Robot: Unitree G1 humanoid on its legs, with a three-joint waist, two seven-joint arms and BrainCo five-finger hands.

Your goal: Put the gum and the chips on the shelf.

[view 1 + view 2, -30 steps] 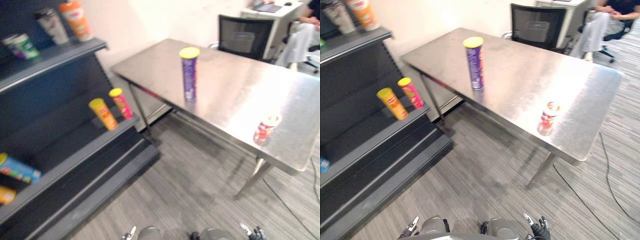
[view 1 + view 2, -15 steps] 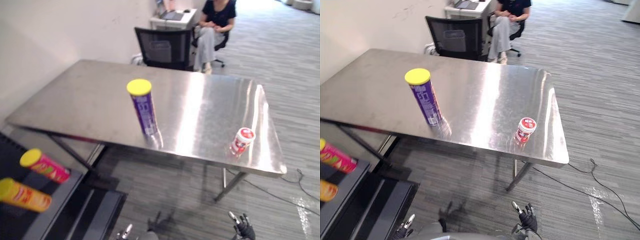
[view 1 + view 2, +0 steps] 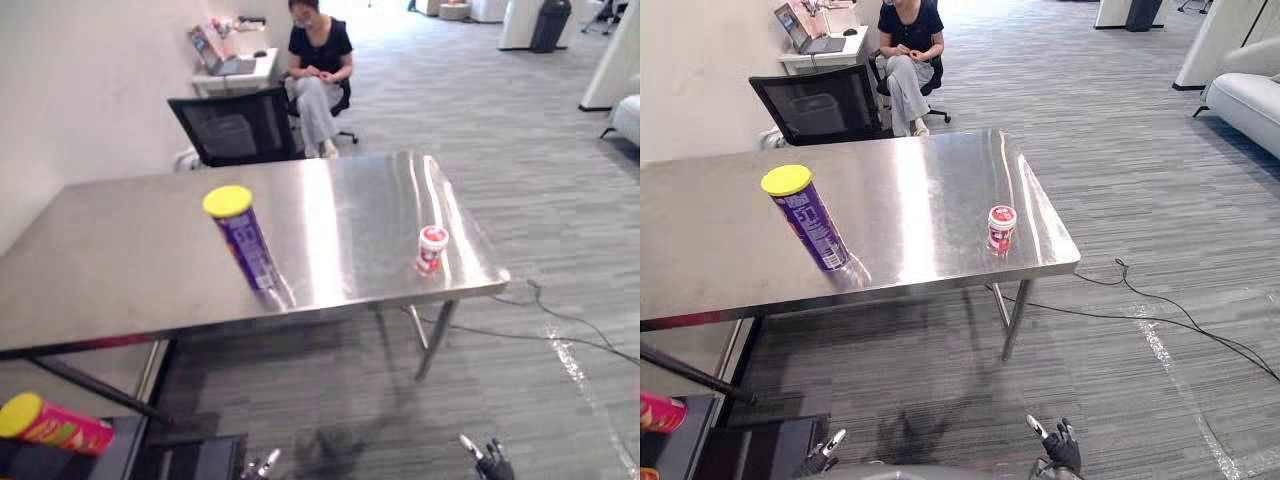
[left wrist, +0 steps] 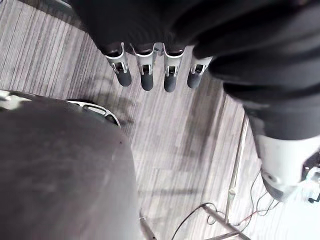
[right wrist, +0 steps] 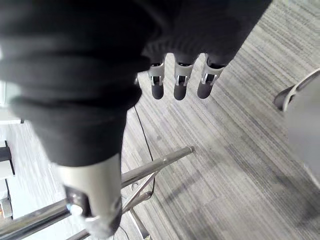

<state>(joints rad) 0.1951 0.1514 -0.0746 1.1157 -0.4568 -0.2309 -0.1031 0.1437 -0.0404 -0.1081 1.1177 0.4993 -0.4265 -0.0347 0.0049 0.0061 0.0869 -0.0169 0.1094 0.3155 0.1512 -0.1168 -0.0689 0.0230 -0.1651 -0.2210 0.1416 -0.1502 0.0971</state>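
**Status: both items on counter, both hands empty**

1. Chips. The purple chips can [image 3: 243, 237], with a yellow lid, stands on its base on the steel counter [image 3: 120, 270]. It is near the front edge, about midway along it.

2. Gum. The red-and-white gum tub [image 3: 431, 249] stands on the same counter, near the front right corner. It is well apart from the chips can.

3. Left hand. The left hand [image 4: 146, 80] hangs low over the grey floor [image 3: 1110, 250], short of the counter. Its fingers are straight and hold nothing.

4. Right hand. The right hand [image 5: 180, 87] also hangs low over the floor, with straight fingers and nothing in its grasp. A counter leg [image 5: 150, 170] shows past its fingertips.

5. Shelf. A corner of the dark shelf [image 3: 60, 468] shows at the robot's lower left. A pink can [image 3: 55, 424] with a yellow lid stands on it.

6. Surroundings. A black chair [image 3: 235, 125] stands behind the counter. Beyond it, a person [image 3: 318, 70] sits beside a small desk [image 3: 240, 68] carrying a laptop [image 3: 210, 45].
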